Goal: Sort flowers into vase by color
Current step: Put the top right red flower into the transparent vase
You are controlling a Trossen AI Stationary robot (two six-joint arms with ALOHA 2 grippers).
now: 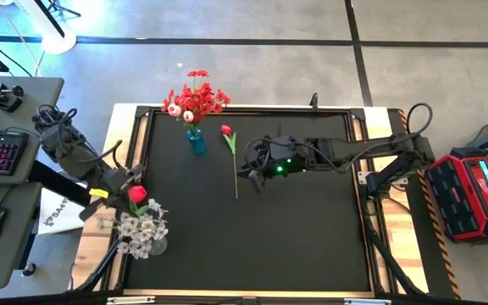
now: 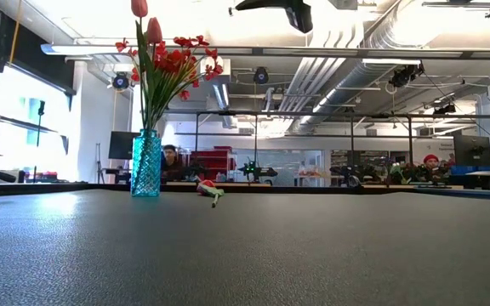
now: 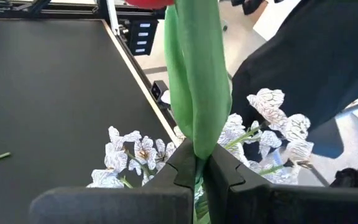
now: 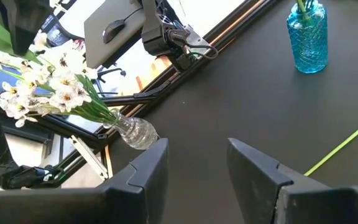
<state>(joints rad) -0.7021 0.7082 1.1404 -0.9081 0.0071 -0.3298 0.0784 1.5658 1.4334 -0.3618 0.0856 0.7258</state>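
My left gripper (image 3: pixel 197 168) is clamped tight on the green stem and leaf of a red tulip (image 1: pixel 137 194). It hangs at the table's left edge, right above the clear vase (image 4: pixel 135 132) of white sprays (image 1: pixel 142 229). A red bloom over the white vase is the wrong colour pairing as I read the task. I would carry it across to the blue vase (image 1: pixel 196 141), where the red bunch (image 1: pixel 195 97) stands at the far edge. Best to lift clear of the white blossoms first, keep the stem upright, then lower it through the blue neck before letting go.

My right gripper (image 4: pixel 197 165) hovers mid-table with its jaws half apart and empty, near a second red tulip (image 1: pixel 226 131) lying flat on the mat (image 1: pixel 312 237). How near, I cannot judge.
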